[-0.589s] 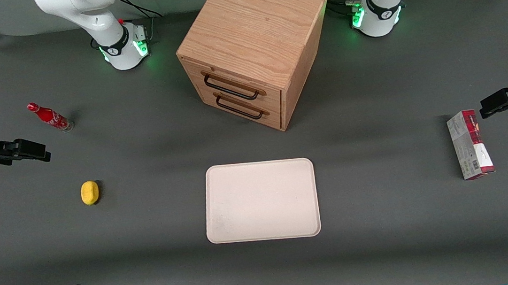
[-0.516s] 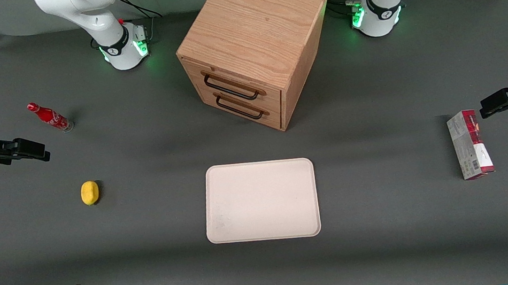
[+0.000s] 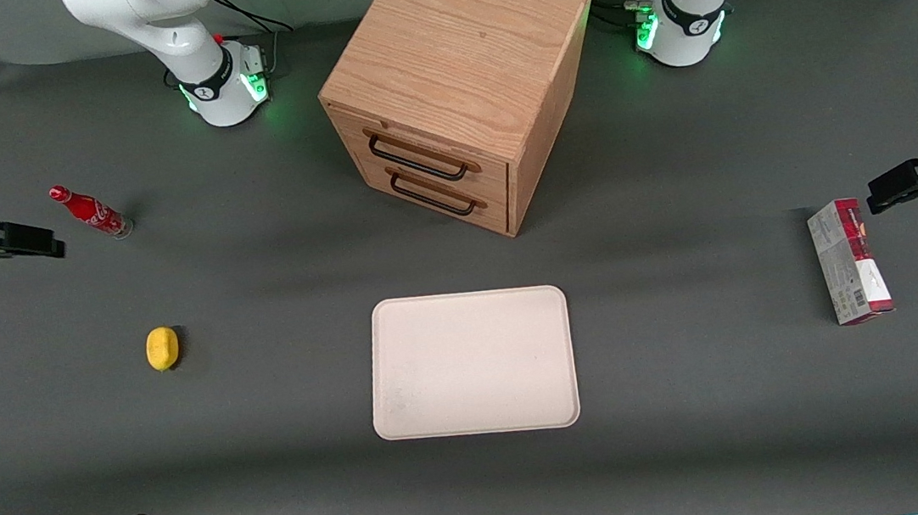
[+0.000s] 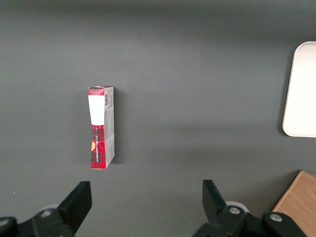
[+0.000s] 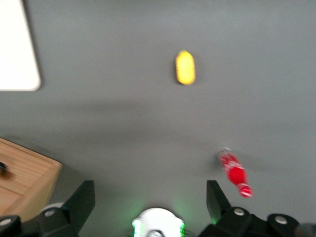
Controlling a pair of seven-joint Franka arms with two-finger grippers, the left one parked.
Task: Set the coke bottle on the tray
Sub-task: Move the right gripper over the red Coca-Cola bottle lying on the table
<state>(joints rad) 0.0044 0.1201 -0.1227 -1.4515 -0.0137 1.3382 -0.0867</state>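
Note:
The coke bottle (image 3: 90, 212) is small and red with white script and stands upright on the grey table toward the working arm's end. It also shows in the right wrist view (image 5: 234, 173). The cream tray (image 3: 470, 364) lies flat at the table's middle, nearer the front camera than the drawer cabinet; a corner of it shows in the right wrist view (image 5: 15, 49). My right gripper (image 3: 48, 243) hovers above the table beside the bottle, apart from it, at the table's end. Its fingers stand wide apart and hold nothing (image 5: 149, 190).
A yellow lemon (image 3: 162, 348) lies nearer the front camera than the bottle. A wooden two-drawer cabinet (image 3: 457, 78) stands at the back middle. A red-and-grey carton (image 3: 849, 261) lies toward the parked arm's end. The working arm's base (image 3: 223, 82) stands farther back than the bottle.
My right gripper has moved away from the front camera and a little toward the table's end, and is now about level with the bottle. The bottle, lemon and tray have not moved.

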